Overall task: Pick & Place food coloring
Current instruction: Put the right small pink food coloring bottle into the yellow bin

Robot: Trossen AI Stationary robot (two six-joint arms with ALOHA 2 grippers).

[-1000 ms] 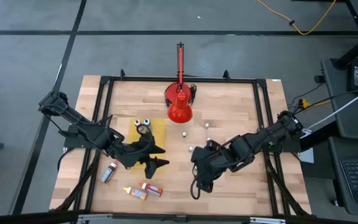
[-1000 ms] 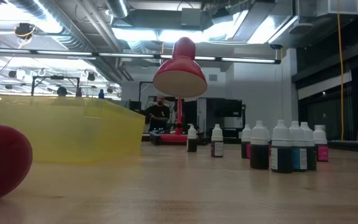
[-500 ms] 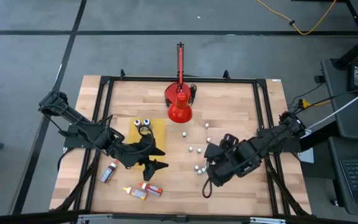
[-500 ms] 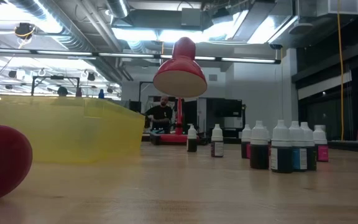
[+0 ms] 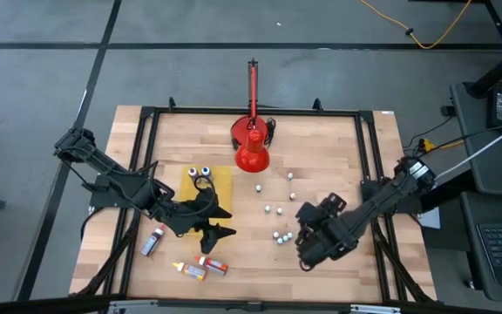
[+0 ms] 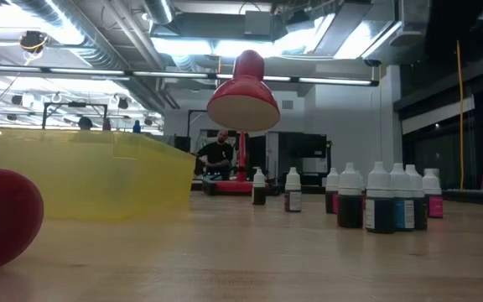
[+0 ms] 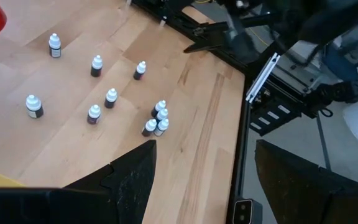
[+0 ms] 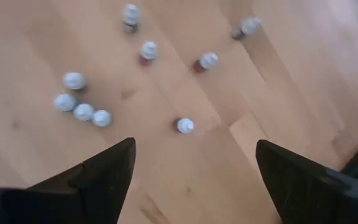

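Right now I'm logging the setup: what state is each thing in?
left gripper: open, empty, over the table
right gripper: open, empty, above the standing bottles
standing bottles: upright, capped
lying bottles: on their sides
yellow bin: upright on the table

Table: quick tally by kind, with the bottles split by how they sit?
Lamp: 1
Yellow tray: 1
Bottles standing in the tray: 2
Bottles lying flat: 3
Bottles standing outside the tray: 10, reading the tight cluster as 4
Total: 17
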